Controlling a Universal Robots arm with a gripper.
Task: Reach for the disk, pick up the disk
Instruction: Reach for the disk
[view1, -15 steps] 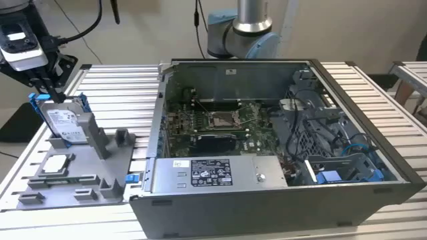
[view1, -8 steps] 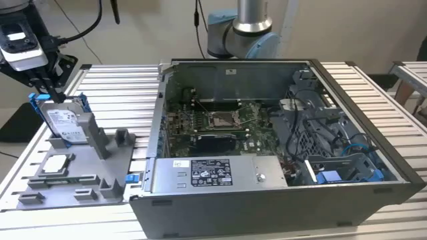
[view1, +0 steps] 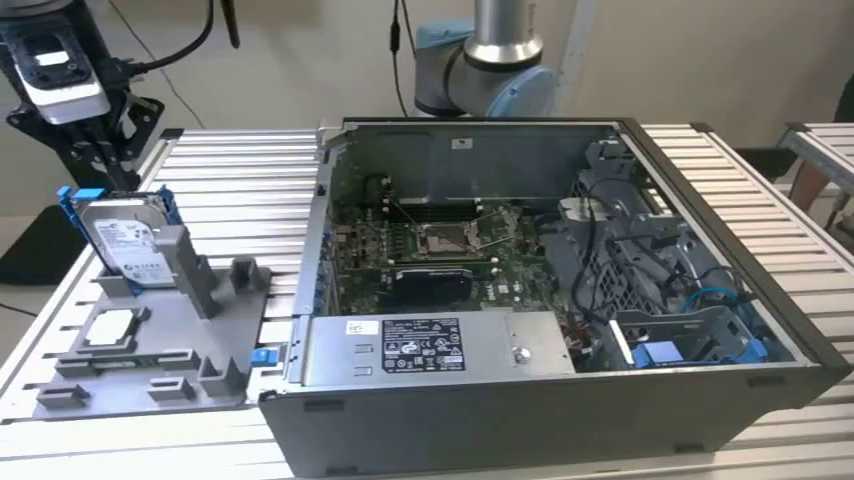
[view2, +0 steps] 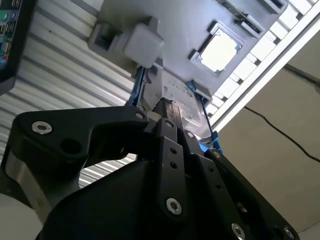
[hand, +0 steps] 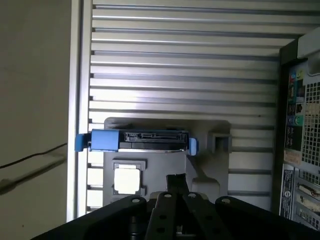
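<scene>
hiding the lower part of the disk (view1: 127, 240) behind the posts of the grey holder (view1: 174, 345) in the exterior view, and cutting off the upper body of the gripper (view1: 118, 178) at the frame edge. blocking much of the disk (view2: 182, 102) in the second wrist view with the gripper's (view2: 162, 106) own black links, leaving just a strip of label and bits of blue frame above the holder (view2: 170, 30).

catching the disk (hand: 145, 140) edge-on in the first wrist view, as a dark connector edge between two blue ends, standing across the holder (hand: 220, 131). giving its broad face in the exterior view instead: silver, with a white label and a bright blue carrier round the edges, standing upright in a slot at the holder's far end.

showing the small square chip (view1: 111, 327) (view2: 217, 49) (hand: 126, 180) lying flat in a pocket of the holder, apart from the disk. taking in the open computer case (view1: 534, 425) just beside the holder.

hovering just above the disk's top edge, over the holder, with the gripper (hand: 175, 178) jaws drawn close together and nothing clamped between them. leaving contact with the disk hard to judge.
</scene>
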